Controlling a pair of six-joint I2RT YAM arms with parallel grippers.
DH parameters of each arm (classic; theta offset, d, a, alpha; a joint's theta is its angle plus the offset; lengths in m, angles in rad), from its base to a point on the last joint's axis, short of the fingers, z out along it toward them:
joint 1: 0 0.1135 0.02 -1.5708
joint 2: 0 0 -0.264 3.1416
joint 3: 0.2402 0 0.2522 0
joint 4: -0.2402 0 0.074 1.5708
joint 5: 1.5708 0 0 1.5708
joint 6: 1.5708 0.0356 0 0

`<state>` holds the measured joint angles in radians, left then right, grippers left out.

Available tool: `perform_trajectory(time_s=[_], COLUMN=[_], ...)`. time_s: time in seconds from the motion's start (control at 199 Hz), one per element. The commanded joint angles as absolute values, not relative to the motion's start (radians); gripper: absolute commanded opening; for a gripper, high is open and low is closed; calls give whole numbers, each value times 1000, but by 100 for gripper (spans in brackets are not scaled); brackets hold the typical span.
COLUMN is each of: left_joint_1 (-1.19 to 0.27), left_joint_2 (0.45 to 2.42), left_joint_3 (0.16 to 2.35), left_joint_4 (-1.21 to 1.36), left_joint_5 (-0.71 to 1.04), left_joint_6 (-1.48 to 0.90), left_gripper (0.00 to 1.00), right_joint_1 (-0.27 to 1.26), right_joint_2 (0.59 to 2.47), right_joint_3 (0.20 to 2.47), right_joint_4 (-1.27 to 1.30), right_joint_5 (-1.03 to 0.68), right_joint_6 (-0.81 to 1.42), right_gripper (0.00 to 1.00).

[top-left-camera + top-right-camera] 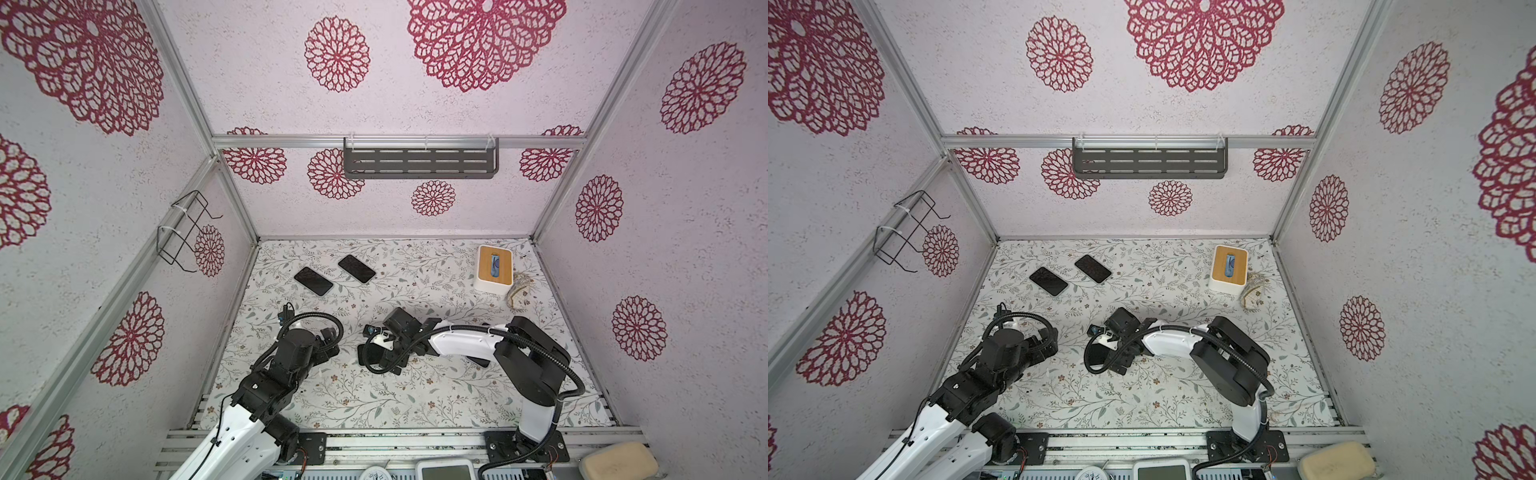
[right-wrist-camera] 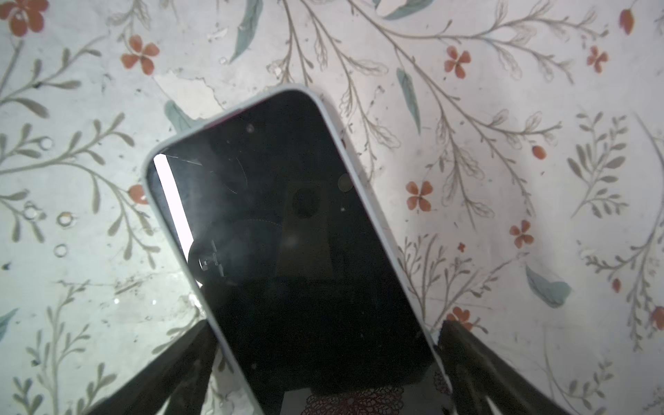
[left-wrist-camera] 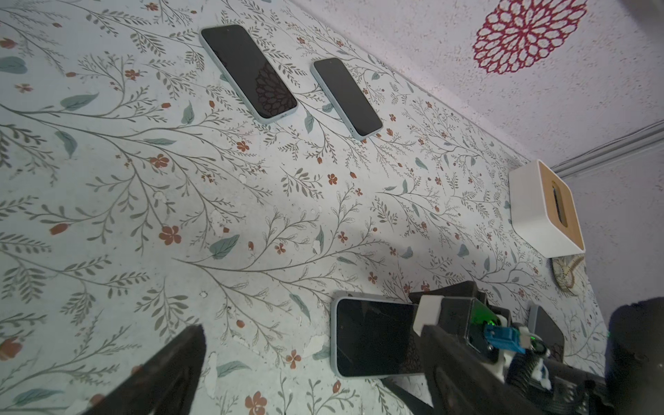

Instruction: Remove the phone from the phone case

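Note:
A phone (image 2: 287, 233) lies screen up in a pale blue-grey phone case (image 2: 294, 88) near the middle of the table. In both top views it is mostly hidden under my right gripper (image 1: 384, 357) (image 1: 1113, 359). That gripper (image 2: 327, 328) is open, with one finger on each side of the cased phone's long edges. The left wrist view shows the same phone (image 3: 373, 337) lying flat, its far end covered by the right wrist. My left gripper (image 1: 332, 345) (image 3: 309, 328) is open and empty, a short way to the left of the phone.
Two more cased phones (image 1: 313, 281) (image 1: 357, 269) lie at the back left. A white tissue box (image 1: 494, 270) with a wooden lid and a straw bundle (image 1: 519, 293) are at the back right. Another dark flat item (image 3: 546, 327) is half hidden under the right arm.

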<state>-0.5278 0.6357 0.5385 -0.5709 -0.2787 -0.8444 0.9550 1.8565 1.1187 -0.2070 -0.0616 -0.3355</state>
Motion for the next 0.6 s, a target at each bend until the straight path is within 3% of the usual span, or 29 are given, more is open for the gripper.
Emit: perform_trajectory(time_s=[0.0, 0.211, 0.599], left_joint_1=[-535, -537, -538], left_joint_2=[657, 668, 583], left_joint_3=[518, 477, 464], left_joint_4=[-474, -387, -429], left_joint_5=[-185, -114, -147], left_joint_6=[-883, -959, -1013], left_gripper=[97, 97, 97], right_joint_1=[946, 942, 934], right_joint_2=[1831, 1850, 1901], right_joint_3=[1106, 1128, 1161], right_joint_4=[-204, -220, -284], right_joint_5=[-77, -130, -161], right_joint_6=[-398, -459, -485], right_gripper=[99, 99, 97])
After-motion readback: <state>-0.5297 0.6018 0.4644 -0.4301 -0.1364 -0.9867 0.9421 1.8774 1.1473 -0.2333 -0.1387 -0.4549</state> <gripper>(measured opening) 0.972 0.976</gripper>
